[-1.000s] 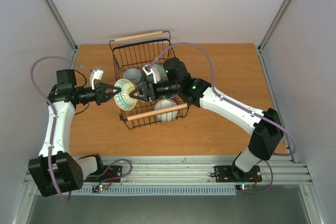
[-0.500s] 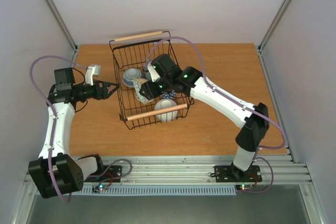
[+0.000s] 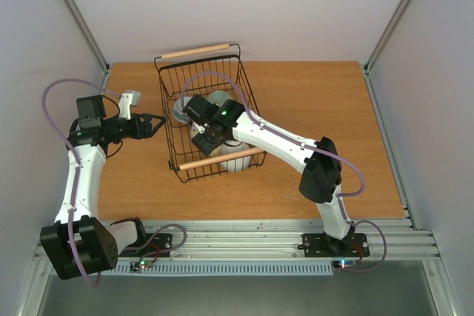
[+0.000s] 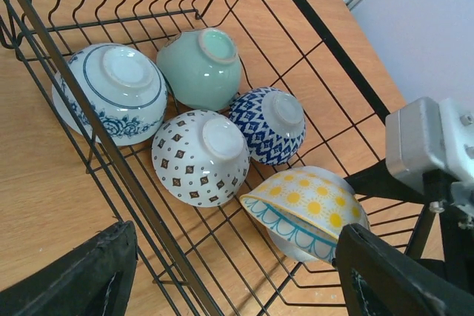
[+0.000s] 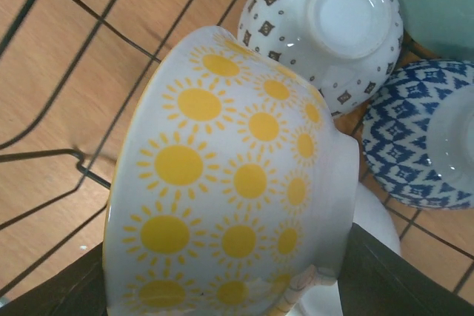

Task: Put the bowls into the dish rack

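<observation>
The right gripper (image 5: 222, 264) is clamped on the sun-patterned bowl (image 5: 222, 183), holding it tilted low inside the dish rack (image 3: 167, 109), beside the spotted bowl (image 5: 326, 27). The left gripper (image 3: 159, 125) hangs outside, jaws apart. Placing step, I think; next it must release gently, without knocking others

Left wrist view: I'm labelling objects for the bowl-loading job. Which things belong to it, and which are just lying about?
Job: dish rack, blue-floral bowl, mint bowl, blue-diamond bowl, brown-dotted bowl, sun-pattern bowl.
Not the job: wooden table.
</observation>
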